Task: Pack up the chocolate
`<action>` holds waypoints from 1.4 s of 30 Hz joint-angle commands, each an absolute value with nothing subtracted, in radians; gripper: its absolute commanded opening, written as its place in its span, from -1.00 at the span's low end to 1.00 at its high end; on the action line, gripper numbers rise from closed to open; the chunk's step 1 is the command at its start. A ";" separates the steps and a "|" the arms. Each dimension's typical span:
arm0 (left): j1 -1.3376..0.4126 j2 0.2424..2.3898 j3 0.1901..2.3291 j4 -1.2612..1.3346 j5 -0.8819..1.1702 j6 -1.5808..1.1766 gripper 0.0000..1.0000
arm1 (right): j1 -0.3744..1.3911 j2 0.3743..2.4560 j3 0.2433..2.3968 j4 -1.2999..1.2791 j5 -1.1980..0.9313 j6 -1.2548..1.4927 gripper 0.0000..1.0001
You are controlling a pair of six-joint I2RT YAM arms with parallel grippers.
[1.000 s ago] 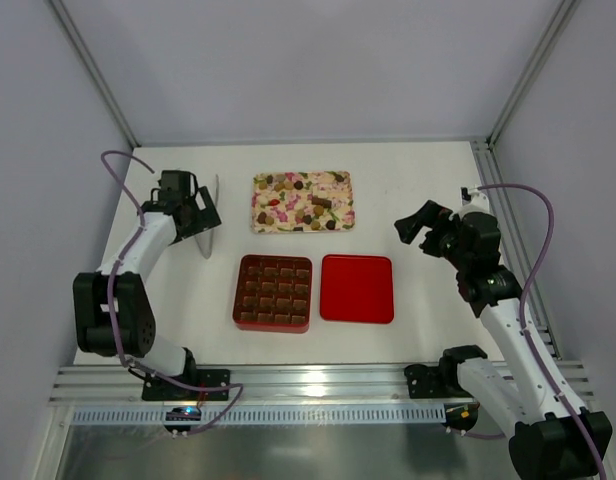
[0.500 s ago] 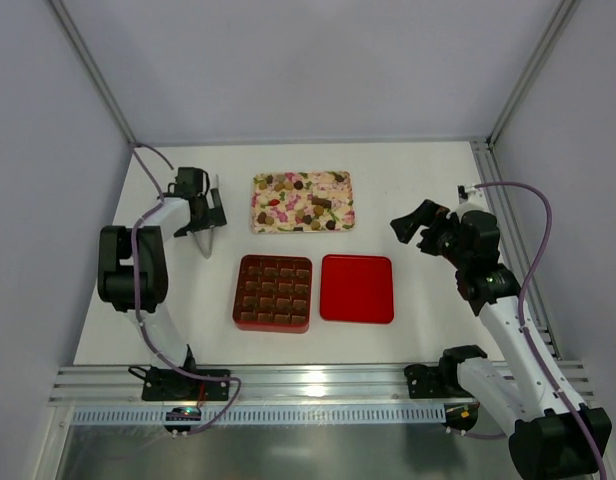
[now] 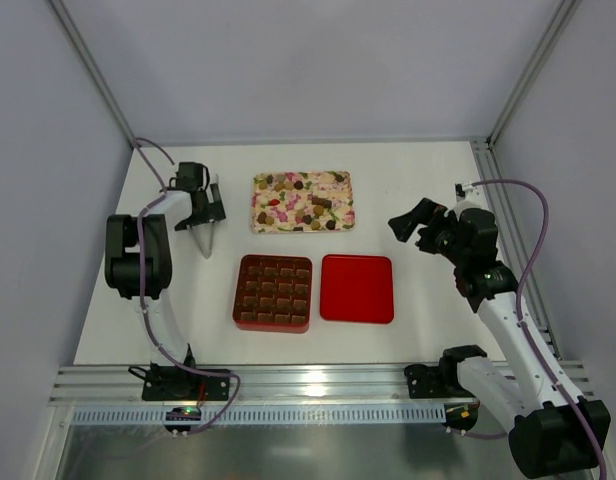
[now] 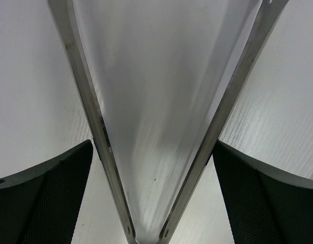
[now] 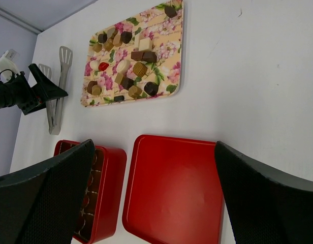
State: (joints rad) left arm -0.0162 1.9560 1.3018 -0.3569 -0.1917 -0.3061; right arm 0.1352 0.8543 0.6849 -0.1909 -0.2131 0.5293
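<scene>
top view and both wrist views. step in hand, by judgement: taking up the tool, ahead of any transfer.

left gripper (image 3: 203, 212) poised at the far left of the table, around metal tongs (image 4: 156, 117) lying flat on the white surface; jaws spread wide, one dark finger on each side of the tongs' two arms, touching neither as far as visible (nothing held).

right gripper (image 3: 410, 226) raised at the right side, well apart from every object; jaws likewise wide apart and holding nothing.

chocolate (image 5: 137, 55) scattered as small dark and lighter brown pieces over the floral tray (image 5: 169, 76) at the far middle of the table. nearer the arms, red box (image 5: 113, 198) with a grid of cells showing brown inside, fill level hard to tell; flat red lid (image 3: 357, 289) just beside it on the right, off the box.

next move, as judged: close on both tong arms partway along their length, squarely enough to keep them from twisting, then lift and carry toward the tray.
</scene>
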 commanded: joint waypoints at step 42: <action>-0.038 2.046 1.457 -0.541 -0.138 -0.291 0.83 | 0.132 0.856 0.690 -0.132 -0.298 0.543 0.99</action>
State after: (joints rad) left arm -0.0311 2.0193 1.4235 -0.5220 -0.1303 -0.3088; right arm 0.1352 0.8753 0.6849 -0.1650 -0.2874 0.5339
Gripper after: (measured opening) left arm 0.922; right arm 0.996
